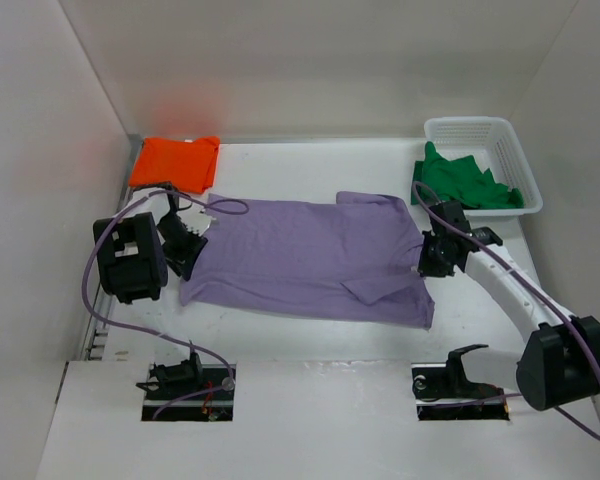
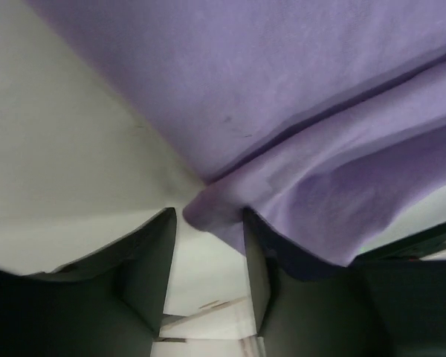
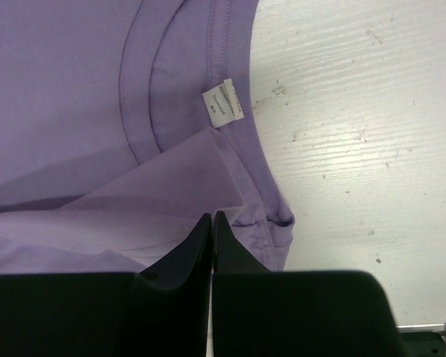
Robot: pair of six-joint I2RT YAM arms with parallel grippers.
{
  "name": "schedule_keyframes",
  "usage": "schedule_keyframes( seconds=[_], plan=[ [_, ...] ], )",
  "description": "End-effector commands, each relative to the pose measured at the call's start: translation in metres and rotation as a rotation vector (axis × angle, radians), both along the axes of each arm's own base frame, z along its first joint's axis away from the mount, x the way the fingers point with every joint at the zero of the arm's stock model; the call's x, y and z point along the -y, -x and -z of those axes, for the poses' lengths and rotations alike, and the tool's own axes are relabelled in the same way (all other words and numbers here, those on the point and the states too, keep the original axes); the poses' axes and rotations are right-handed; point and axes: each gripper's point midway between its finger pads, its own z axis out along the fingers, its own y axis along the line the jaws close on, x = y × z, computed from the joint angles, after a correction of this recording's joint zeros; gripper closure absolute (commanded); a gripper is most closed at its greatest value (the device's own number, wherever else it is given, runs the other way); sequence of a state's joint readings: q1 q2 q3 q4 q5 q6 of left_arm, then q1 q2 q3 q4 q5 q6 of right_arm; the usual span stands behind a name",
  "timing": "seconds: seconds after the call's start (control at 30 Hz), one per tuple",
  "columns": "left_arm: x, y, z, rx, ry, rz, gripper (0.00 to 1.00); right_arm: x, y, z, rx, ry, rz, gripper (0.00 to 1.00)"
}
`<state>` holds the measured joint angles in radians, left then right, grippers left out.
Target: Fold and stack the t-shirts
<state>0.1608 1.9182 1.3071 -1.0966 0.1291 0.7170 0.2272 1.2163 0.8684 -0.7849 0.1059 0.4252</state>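
Lavender shirt (image 1: 310,255) is the biggest thing on the table (image 1: 310,335). It lies spread flat across the middle, collar end toward the right arm and hem toward the left arm, so each arm can reach one end. One sleeve on the near side already lies tucked over the body. My guess is that this shirt is the one being folded now, and that the fold is only starting.

Next in size is the white basket (image 1: 517,160) at the far right corner. The green shirt (image 1: 465,180) is heaped in it, spilling over the left wall, unfolded and probably waiting its turn. The orange shirt (image 1: 175,162) sits at the far left corner as a neat flat square, apart from the lavender one. It looks finished and likely marks where the stack will grow.

At the hem, the left claw (image 2: 208,216) stands low on the table with its jaws partly apart. A corner of lavender cloth pokes into the gap, not yet pinched. At the other end, the right claw (image 3: 212,217) is closed tight beside the collar (image 3: 178,74), and a small tent of cloth rising to its tips suggests it has the fabric nipped. The white label (image 3: 223,100) faces up just inside the collar.
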Motion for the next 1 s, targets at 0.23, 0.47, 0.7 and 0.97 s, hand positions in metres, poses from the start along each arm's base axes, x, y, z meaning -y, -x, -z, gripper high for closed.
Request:
schedule_keyframes(
  seconds=[0.23, 0.47, 0.7, 0.97],
  plan=[
    [0.018, -0.019, -0.034, 0.127, 0.060, -0.033, 0.95, 0.009, -0.015, -0.015, 0.037, 0.048, 0.013, 1.00],
    [0.034, -0.064, -0.099, 0.437, 0.086, -0.015, 1.00, 0.004, -0.037, -0.042, 0.115, 0.040, -0.009, 1.00],
    [0.060, -0.151, -0.212, 0.899, 0.073, 0.043, 1.00, 0.026, -0.147, -0.171, 0.420, 0.062, -0.002, 1.00],
    [0.039, -0.195, -0.418, 1.534, 0.017, -0.034, 1.00, 0.058, -0.157, -0.421, 0.978, 0.030, 0.135, 1.00]
  ],
)
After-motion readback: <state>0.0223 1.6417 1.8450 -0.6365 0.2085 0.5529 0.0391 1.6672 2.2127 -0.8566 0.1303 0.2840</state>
